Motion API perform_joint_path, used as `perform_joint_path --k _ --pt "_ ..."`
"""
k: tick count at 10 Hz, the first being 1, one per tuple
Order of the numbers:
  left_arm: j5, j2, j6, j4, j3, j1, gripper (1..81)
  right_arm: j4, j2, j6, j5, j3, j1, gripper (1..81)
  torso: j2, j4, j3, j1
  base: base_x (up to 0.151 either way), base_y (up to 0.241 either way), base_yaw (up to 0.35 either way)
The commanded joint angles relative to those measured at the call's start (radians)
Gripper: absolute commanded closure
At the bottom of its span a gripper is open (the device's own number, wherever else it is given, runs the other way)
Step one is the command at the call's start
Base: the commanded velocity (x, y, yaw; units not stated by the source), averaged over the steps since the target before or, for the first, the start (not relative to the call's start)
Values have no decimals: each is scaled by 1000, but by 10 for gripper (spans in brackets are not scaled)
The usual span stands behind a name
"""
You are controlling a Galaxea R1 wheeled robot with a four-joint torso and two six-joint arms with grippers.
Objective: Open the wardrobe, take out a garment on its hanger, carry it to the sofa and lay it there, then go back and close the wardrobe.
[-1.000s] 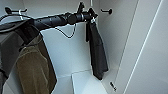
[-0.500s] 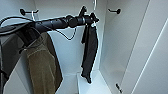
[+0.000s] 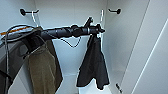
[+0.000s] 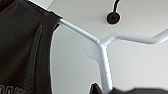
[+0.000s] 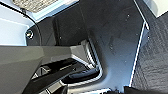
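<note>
The wardrobe [image 3: 65, 15] stands open, its white inside in front of me. My left arm reaches across it from the left. The left gripper [image 3: 98, 30] is shut on the neck of the white hanger [image 3: 101, 15]. The black garment [image 3: 93, 65] droops from that hanger just below the gripper. The hanger's curved top stands a little left of the black wall hook [image 3: 115, 10], apart from it. In the left wrist view the hanger [image 4: 105, 60] rises from the gripper, with the garment [image 4: 25, 50] draped over one arm and the hook [image 4: 113, 17] behind.
An olive-brown jacket [image 3: 43, 67] hangs at the left on its own white hanger under another black hook [image 3: 23, 11]. The open white door [image 3: 150, 62] stands close at the right. The right wrist view looks down on the robot's dark base [image 5: 112, 37] and grey carpet [image 5: 155, 55].
The garment hangs in about the same place under the left gripper, but is now spread wider. The whole view has also shifted.
</note>
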Motion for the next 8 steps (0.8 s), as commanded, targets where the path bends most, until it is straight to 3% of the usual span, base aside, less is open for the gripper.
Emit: perform_joint_path --k 1,7,8 --pt "-60 44 14 45 5 -145 811 -6 9 -5 -54 12 32 10 0 0 0 0 0 0 0" --pt "-101 12 25 78 89 -55 811 -8 7 -5 -54 12 33 10 0 0 0 0 0 0 0" --pt "-101 9 25 78 93 -50 811 -8 7 -5 -54 12 33 10 0 0 0 0 -88 0 0"
